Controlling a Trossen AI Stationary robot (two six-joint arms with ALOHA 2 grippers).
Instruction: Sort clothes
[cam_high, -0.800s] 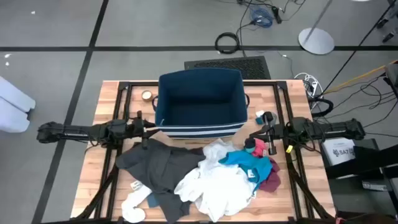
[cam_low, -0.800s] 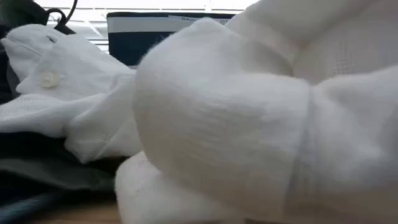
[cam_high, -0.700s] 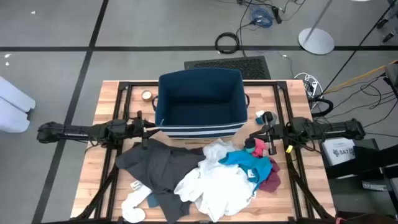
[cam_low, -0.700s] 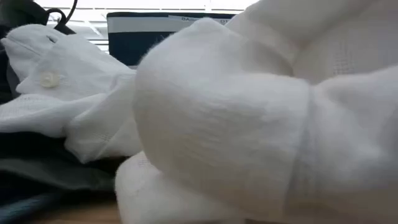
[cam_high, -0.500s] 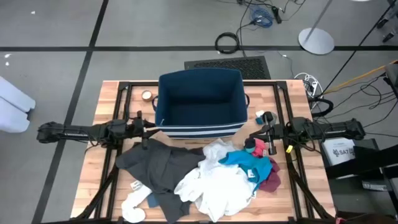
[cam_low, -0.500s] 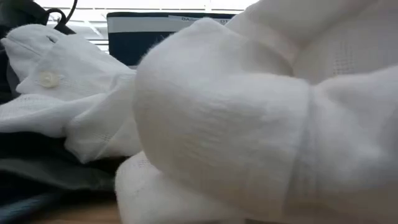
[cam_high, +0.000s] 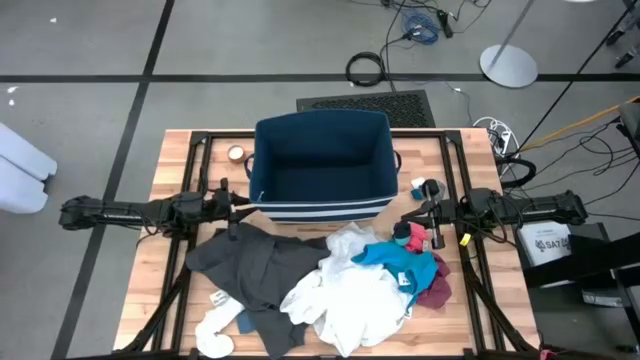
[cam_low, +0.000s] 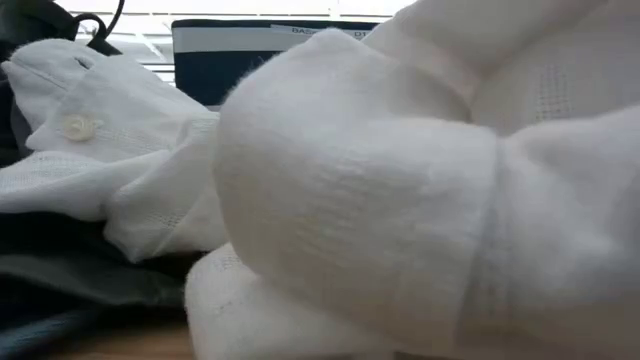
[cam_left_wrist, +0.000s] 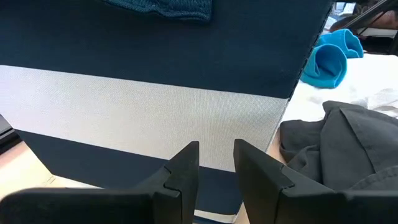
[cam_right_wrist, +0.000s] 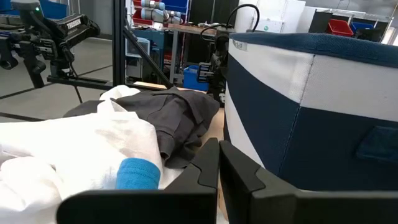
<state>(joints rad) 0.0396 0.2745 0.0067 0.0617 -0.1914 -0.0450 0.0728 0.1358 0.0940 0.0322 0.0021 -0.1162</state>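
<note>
The clothes lie in a pile on the table's near half: a dark grey piece (cam_high: 262, 268), a white piece (cam_high: 352, 292), a teal-blue piece (cam_high: 396, 258) and a maroon piece (cam_high: 438, 286). A red-pink sock (cam_high: 407, 236) lies on the pile's far right. A white sock (cam_high: 211, 337) and a grey-blue sock (cam_high: 243, 322) lie at the near left. My left gripper (cam_left_wrist: 216, 163) is level before the navy bin's striped wall (cam_left_wrist: 155, 112), open by a narrow gap and empty. My right gripper (cam_right_wrist: 219, 157) is shut and empty, level beside the red-pink sock.
The navy bin with white stripes (cam_high: 320, 165) stands at the table's far middle, between the two arms. A small round thing (cam_high: 236, 153) lies to its left, small items (cam_high: 428, 187) to its right. White cloth (cam_low: 400, 200) fills most of the low view.
</note>
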